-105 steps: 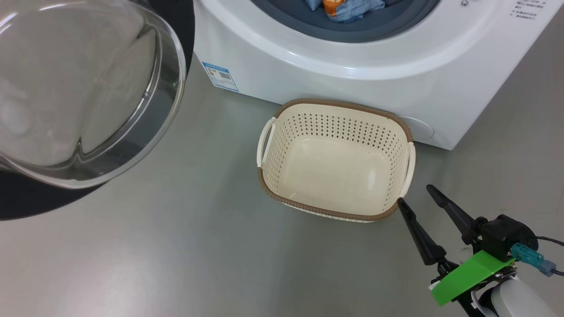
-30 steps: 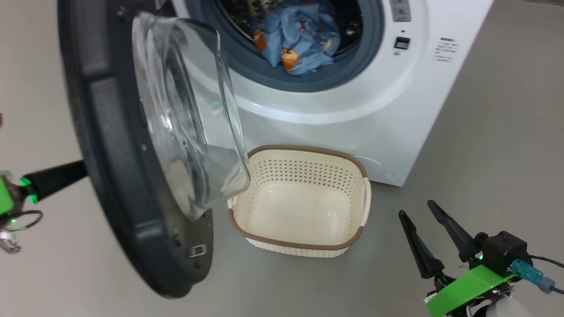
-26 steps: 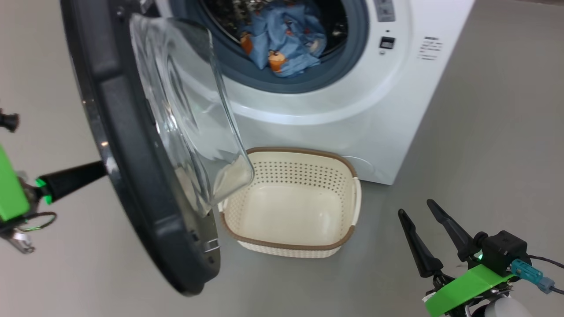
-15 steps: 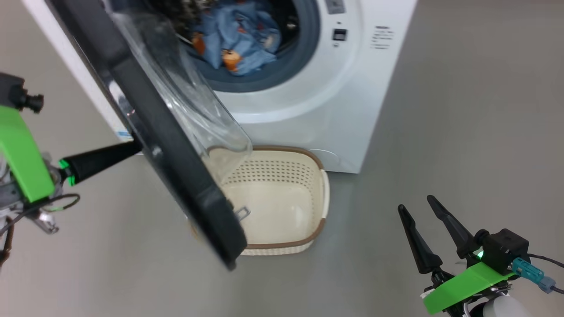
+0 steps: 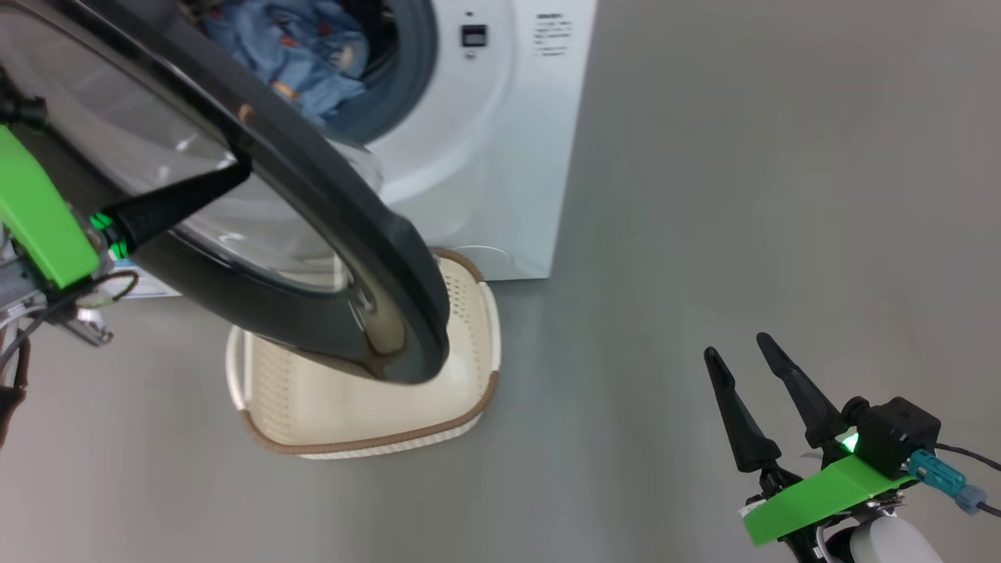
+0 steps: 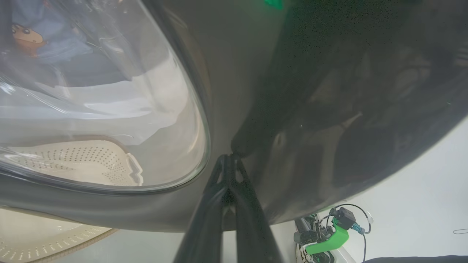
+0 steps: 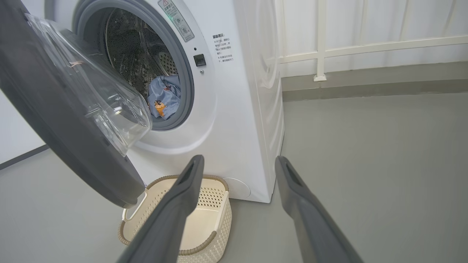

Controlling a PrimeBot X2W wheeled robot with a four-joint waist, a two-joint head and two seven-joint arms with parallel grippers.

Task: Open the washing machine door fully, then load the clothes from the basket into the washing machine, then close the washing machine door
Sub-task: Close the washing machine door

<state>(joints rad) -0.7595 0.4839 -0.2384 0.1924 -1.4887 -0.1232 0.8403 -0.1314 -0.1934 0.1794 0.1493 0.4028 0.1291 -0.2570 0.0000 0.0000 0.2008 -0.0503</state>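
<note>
- Our left gripper reaches up and to the right from its green wrist mount. In the left wrist view its two fingers are drawn together at the tips, with nothing between them.
- Those tips seem to touch the washing machine door. The glossy rim mirrors them, so we cannot be sure of contact.
- Our right gripper hangs low over the grey floor, well away from the door. Its fingers are spread wide, point up and slightly left, and hold nothing.
- The door is a wide black ring around a bulging clear bowl. It stands partly open, tilted, with its outer face towards our left fingertips. Its lower edge hangs above the basket.
- Beyond the right gripper's fingers, the door swings out to the left of the washing machine. The bowl points into the drum mouth.
- The clothes, blue with orange prints, lie inside the drum, past the door from our left hand.
- The basket sits on the floor against the machine's front.
</note>
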